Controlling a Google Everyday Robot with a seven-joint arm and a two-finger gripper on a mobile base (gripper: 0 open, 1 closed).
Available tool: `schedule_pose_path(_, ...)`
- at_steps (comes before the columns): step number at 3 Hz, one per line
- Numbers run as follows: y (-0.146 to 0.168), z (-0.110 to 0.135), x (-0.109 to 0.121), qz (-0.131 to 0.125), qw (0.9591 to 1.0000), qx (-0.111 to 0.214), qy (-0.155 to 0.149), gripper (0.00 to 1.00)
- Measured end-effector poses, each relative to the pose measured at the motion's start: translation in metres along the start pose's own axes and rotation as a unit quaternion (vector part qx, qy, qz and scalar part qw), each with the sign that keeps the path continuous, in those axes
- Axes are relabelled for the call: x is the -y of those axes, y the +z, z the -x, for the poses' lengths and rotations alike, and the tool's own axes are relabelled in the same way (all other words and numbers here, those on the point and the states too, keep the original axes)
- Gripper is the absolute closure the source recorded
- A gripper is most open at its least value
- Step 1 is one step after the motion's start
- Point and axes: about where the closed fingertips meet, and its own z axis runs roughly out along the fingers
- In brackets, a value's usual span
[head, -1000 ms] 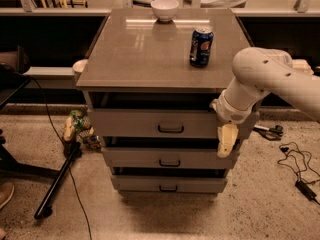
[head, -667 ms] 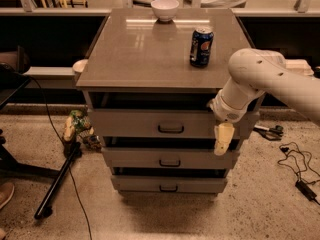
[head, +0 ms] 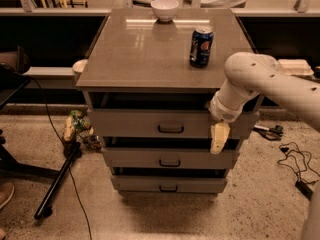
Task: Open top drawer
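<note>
The top drawer is the widest grey front of the three-drawer cabinet, just under the cabinet top. Its small dark loop handle sits at its centre. A dark gap shows above the front. My gripper hangs pointing down from the white arm, in front of the right end of the top drawer's front, about a hand's width right of the handle and level with the drawer's lower edge. It holds nothing that I can see. The two narrower drawers lie below.
A blue soda can and a white bowl stand on the cabinet top. On the floor: a green packet and black pole at left, scissors and cables at right.
My arm and gripper have shifted slightly to the left along the top drawer's front, toward the handle. The drawers have not moved.
</note>
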Motion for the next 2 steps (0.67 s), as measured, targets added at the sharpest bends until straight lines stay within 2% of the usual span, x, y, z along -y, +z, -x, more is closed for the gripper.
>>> schedule_pose_path(2,0.024,-0.001,0.010,0.018,0.9998,-0.002,0.011,0.00)
